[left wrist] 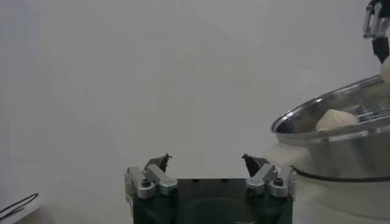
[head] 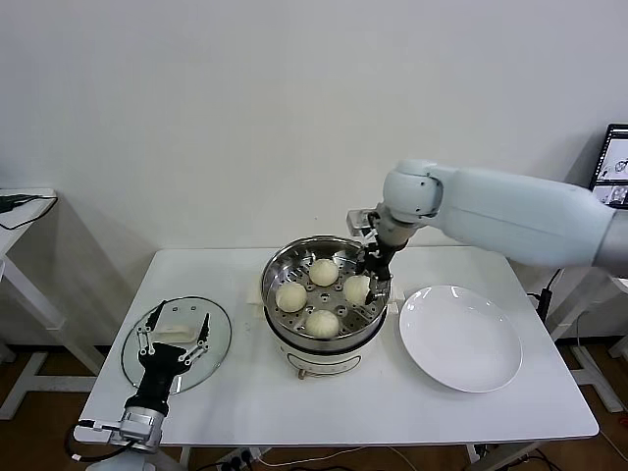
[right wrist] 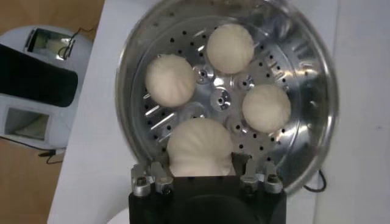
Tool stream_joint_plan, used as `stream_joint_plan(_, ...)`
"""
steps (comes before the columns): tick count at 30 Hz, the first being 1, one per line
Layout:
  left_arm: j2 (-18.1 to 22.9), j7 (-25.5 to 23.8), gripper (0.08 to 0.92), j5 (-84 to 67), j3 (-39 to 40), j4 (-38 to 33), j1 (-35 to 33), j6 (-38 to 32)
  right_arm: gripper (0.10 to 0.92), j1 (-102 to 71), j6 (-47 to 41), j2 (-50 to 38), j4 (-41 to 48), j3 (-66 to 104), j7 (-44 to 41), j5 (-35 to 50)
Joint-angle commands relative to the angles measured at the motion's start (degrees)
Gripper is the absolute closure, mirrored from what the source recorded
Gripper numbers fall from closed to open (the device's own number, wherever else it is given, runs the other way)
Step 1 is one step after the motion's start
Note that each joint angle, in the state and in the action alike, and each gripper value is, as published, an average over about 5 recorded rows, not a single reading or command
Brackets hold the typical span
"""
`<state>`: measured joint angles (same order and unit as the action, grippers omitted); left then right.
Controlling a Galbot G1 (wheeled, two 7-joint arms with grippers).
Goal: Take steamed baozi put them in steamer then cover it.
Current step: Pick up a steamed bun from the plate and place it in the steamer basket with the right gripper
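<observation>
The steel steamer [head: 278, 267] stands mid-table on its cream base and holds three cream-white baozi on its perforated tray [right wrist: 220, 97]. My right gripper [head: 371, 281] reaches into its right side, and its fingers [right wrist: 242, 165] press both sides of a fourth baozi [right wrist: 200, 145], which is still a little above the tray. The other three baozi [right wrist: 170, 80] lie free. The glass cover [head: 218, 339] lies flat on the table's left. My left gripper [head: 176, 332] is open, held high above the cover with nothing between its fingers. The left wrist view shows the open left gripper [left wrist: 206, 161] and the steamer [left wrist: 341, 143].
A flat white plate [head: 459, 339] lies to the right of the steamer. The table's front edge [head: 343, 440] is near. A side table [head: 20, 211] stands at far left and a screen [head: 615, 165] at far right.
</observation>
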<state>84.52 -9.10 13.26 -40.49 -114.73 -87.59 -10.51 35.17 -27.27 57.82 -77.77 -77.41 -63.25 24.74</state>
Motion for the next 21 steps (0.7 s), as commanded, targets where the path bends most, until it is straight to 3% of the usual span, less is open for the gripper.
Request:
stream_joint_plan(1,-0.11,-0.16,0.177,-0.35,-0.43,0.07,0.05,0.14,0.33,-4.23,-0.25,3.4,5.27,0.75,0.29,-3.53)
stream_joint_plan(12,0.0,-0.26,0.177,-0.38,-0.73,-0.26,-0.33,-0.02,0.321,-5.53,-0.26,3.44,5.4,2.02,0.87,-4.04)
stream_joint_plan(21,0.02,-0.03,0.177,0.01,-0.32,-0.35,-0.61,0.09,0.205,-3.59,0.24,-2.63,2.63,7.73,-0.78,-1.0)
